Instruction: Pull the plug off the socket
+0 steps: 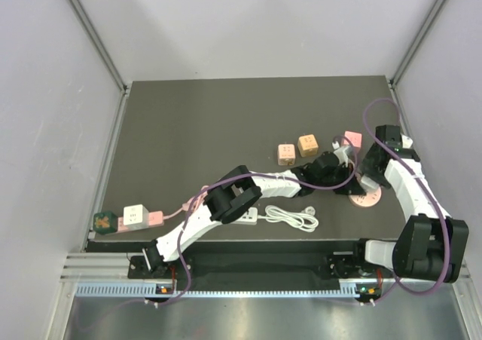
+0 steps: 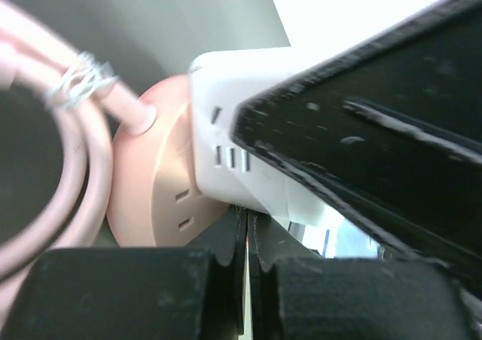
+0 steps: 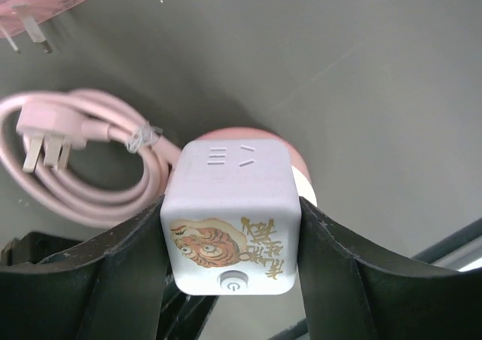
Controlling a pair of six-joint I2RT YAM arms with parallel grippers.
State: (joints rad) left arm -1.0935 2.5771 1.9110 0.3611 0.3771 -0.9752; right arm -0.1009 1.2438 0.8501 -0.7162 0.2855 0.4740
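R gripper (image 3: 232, 204) pinched the white cube plug (image 3: 230, 227), seated on the pink socket (image 2: 162, 182); L gripper (image 2: 247, 272), pressed together, sat at socket's 9 o'clock.

Robotics laboratory test cell: plain pale panels (image 1: 45, 129) held in aluminium posts (image 1: 92, 35) box in a dark table (image 1: 196, 121) on three sides. Two white-and-black arms, left (image 1: 233, 193) and right (image 1: 403, 178), stand bolted to a metal rail (image 1: 98, 268) at its near edge. Purple cable (image 1: 367, 117) loops along the right one. Adapter cubes (image 1: 286, 154) and a power strip (image 1: 151, 219) lie on the top.
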